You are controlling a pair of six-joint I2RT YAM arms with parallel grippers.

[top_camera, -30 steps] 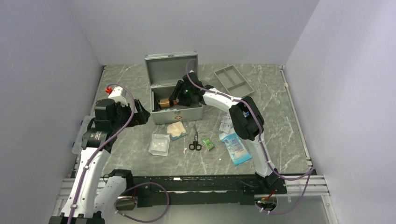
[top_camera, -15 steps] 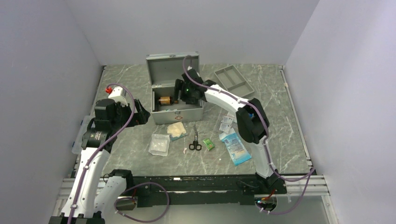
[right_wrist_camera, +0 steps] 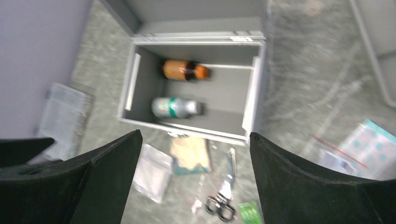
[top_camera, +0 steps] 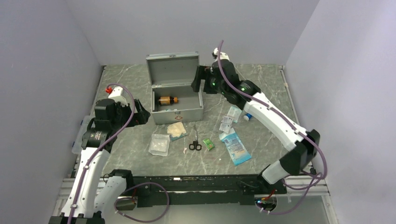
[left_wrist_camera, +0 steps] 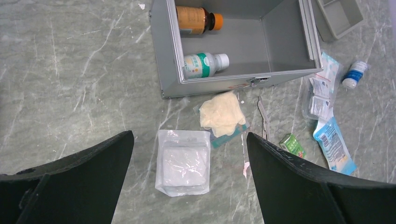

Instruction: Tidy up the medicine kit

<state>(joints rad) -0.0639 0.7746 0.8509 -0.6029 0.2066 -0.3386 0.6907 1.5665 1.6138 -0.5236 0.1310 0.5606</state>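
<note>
The medicine kit [top_camera: 177,112] stands open at mid-table with its lid upright. An amber bottle [left_wrist_camera: 196,19] and a white bottle with a green label [left_wrist_camera: 203,64] lie inside it, and the right wrist view also shows the amber bottle [right_wrist_camera: 182,70] and the white bottle [right_wrist_camera: 175,107]. My right gripper [top_camera: 201,80] hovers high over the kit's right rear corner. It is open, and the right gripper [right_wrist_camera: 194,135] holds nothing. My left gripper [top_camera: 140,114] hangs left of the kit. It is open too, and the left gripper [left_wrist_camera: 190,134] sits above a clear gauze pouch [left_wrist_camera: 183,161].
In front of the kit lie a cream glove [top_camera: 176,129], scissors [top_camera: 194,140], a small green box [top_camera: 208,144], a blue packet [top_camera: 236,147], sachets [top_camera: 227,122] and a small blue-labelled bottle [top_camera: 247,116]. A grey divided tray [left_wrist_camera: 338,16] sits right of the kit. A clear plastic box [right_wrist_camera: 63,114] is at the left edge.
My right gripper has risen out of the kit, moved back and to the right, and opened wider. The right arm's elbow swung out to the right. The left arm has not moved.
</note>
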